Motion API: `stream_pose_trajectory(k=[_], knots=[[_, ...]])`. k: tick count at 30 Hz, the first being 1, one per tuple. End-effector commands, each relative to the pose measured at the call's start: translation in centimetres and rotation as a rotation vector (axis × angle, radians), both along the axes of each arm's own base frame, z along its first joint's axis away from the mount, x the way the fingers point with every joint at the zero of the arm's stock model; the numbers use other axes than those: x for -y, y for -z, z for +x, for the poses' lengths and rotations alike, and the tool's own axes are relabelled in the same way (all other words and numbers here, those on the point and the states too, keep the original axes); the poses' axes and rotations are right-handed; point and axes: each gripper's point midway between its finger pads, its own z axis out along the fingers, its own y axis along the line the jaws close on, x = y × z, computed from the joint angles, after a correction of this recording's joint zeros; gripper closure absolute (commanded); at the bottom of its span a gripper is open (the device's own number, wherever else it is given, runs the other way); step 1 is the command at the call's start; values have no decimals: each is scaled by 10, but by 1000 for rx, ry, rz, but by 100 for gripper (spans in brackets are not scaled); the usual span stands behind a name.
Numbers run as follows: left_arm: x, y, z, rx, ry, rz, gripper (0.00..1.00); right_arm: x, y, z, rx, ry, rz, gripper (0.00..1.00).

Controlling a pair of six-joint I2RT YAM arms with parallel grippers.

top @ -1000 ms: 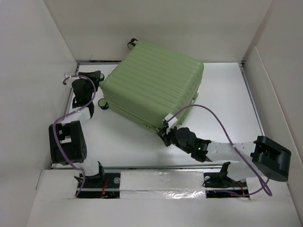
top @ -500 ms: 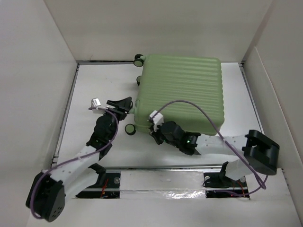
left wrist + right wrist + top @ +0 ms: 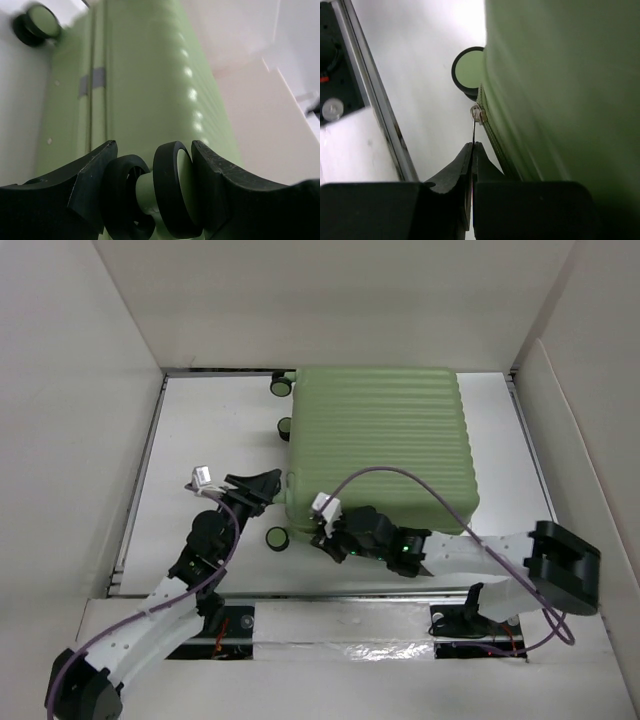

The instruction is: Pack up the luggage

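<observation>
Currently: right fingers pinch the zipper pull, presumably to zip the suitcase shut; left fingers clamp a wheel, likely steadying it.

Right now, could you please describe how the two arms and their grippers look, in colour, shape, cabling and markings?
The left arm and right arm have white links and black joint housings. The left gripper and right gripper each have two black tapered fingers and a white wrist block. A purple cable loops along each arm. A green light glows on the right arm.
</observation>
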Motion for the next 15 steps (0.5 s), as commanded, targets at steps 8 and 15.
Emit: stream_pose_trajectory(k=[8,15], knots=[[161,24,-44,5,421,223,100,112,-85,54,60,173,211,100],[208,12,-22,49,450,196,100,68,-80,16,-39,48,273,100]])
